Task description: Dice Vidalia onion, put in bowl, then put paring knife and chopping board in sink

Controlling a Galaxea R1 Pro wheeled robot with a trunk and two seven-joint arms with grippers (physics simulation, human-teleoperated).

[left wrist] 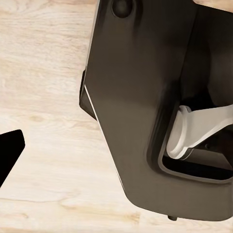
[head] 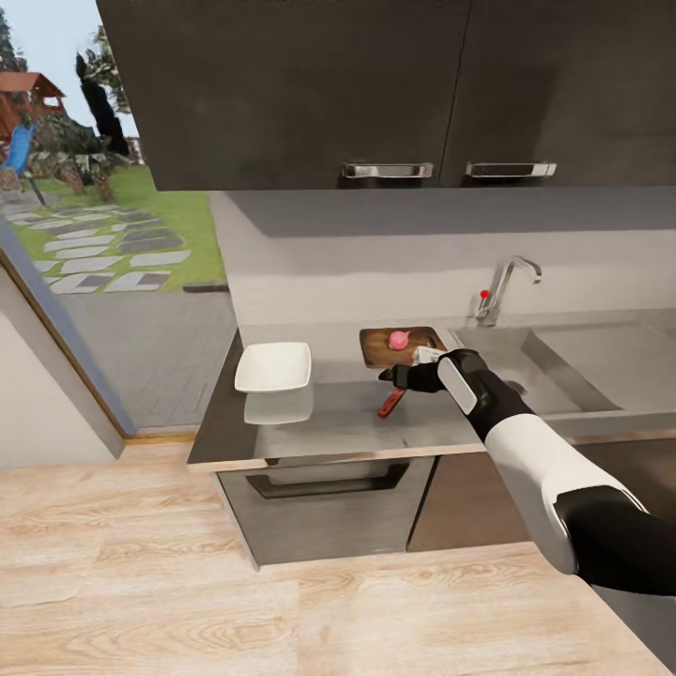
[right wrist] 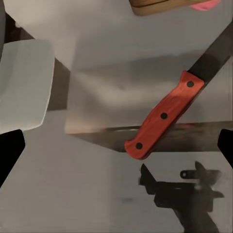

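Glossy grey steel-look countertop (head: 338,427) ran over dark cabinets, with pale wooden flooring (head: 141,582) below and dark wall cupboards above. On the right arm, the black right gripper (head: 399,377) hung just above the worktop. Its fingertips (right wrist: 10,151) stood well apart at the edges of the right wrist view, spread wide and holding nothing. Directly beneath and between them lay the paring knife (right wrist: 162,115), a slim tool with a red riveted wooden handle and a thin dark blade, flat on the steel; in the head view its handle showed just under the gripper. Just beyond the gripper sat the brown wooden rectangular chopping board (head: 380,347), and on it rested the small pinkish-red rounded Vidalia onion (head: 399,340), whole. Off to the gripper's left, near but apart, stood the shallow white squarish bowl (head: 273,366). To its right lay the rectangular stainless steel sink (head: 563,361), with a curved chrome tap (head: 507,286) and red knob at its back edge. By the left wrist view, one dark tip of the left gripper (left wrist: 9,150) hung over the flooring beside the robot's dark base; whether that one was spread or closed could not be told.
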